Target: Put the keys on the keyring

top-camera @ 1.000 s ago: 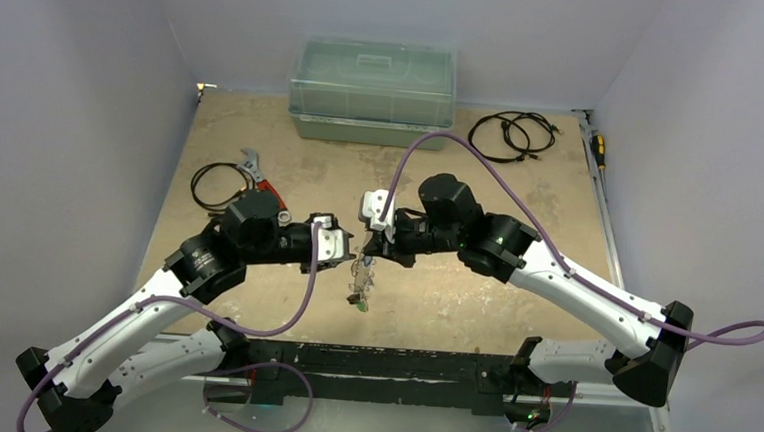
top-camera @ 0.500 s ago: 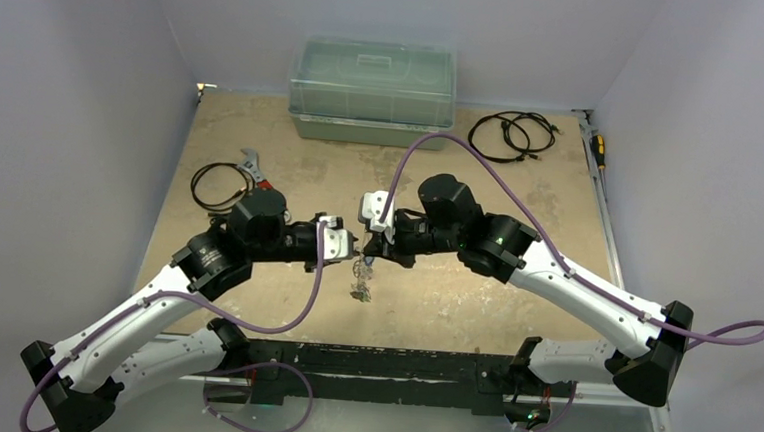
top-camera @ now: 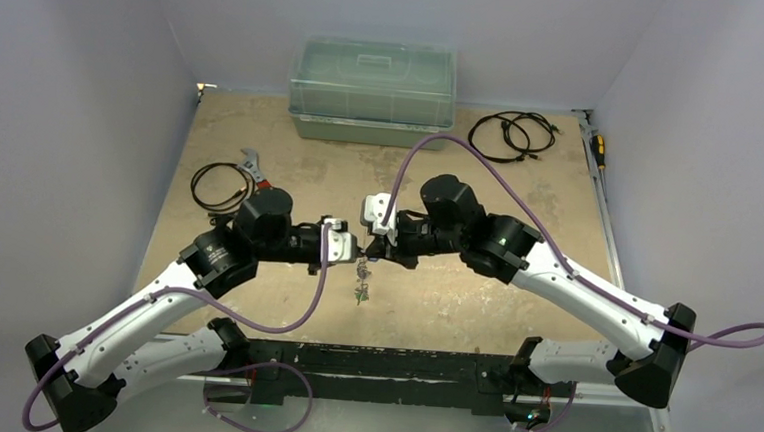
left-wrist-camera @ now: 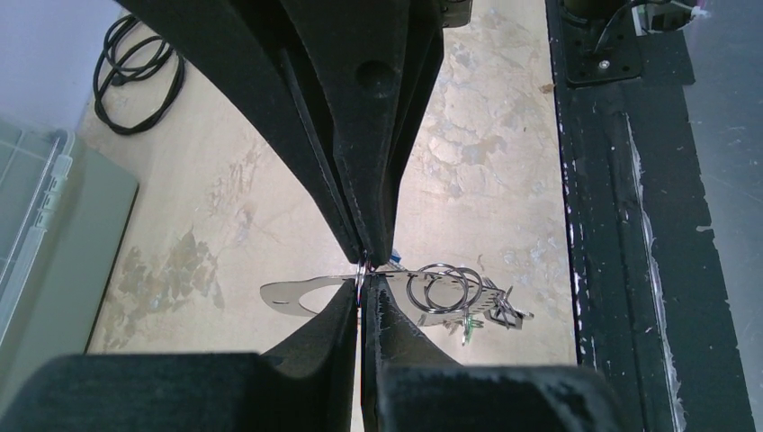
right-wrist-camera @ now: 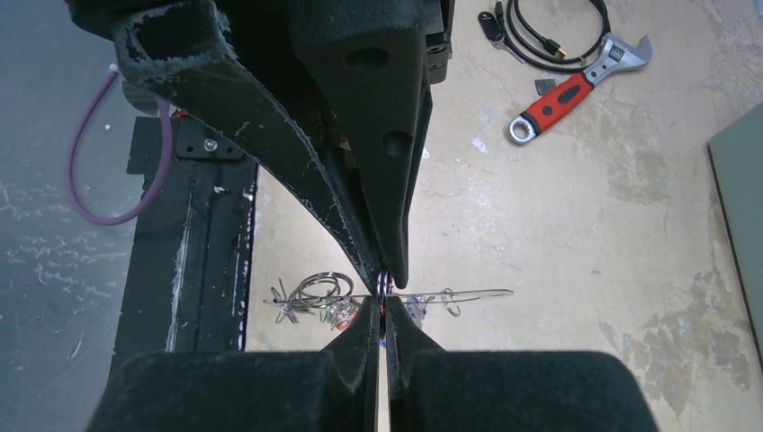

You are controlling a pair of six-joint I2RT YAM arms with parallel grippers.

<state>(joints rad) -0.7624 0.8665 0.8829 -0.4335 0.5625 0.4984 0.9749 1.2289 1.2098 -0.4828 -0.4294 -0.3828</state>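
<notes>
Over the table [top-camera: 262, 139], only wrist views show left pincer [left-wrist-camera: 362, 270] and right pincer [right-wrist-camera: 385, 286] clenching the keyring [right-wrist-camera: 481, 292].

Lidded bin [top-camera: 372, 90], cable coils [top-camera: 511, 136], wrench [right-wrist-camera: 576, 88]

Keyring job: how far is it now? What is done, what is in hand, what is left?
Done, it seems: a bunch of keys hangs in the air, but a loose key shows on the table. In hand: left pincer and right pincer are both shut on the keyring. Left: whether every other key is fully threaded is too small to tell.
</notes>
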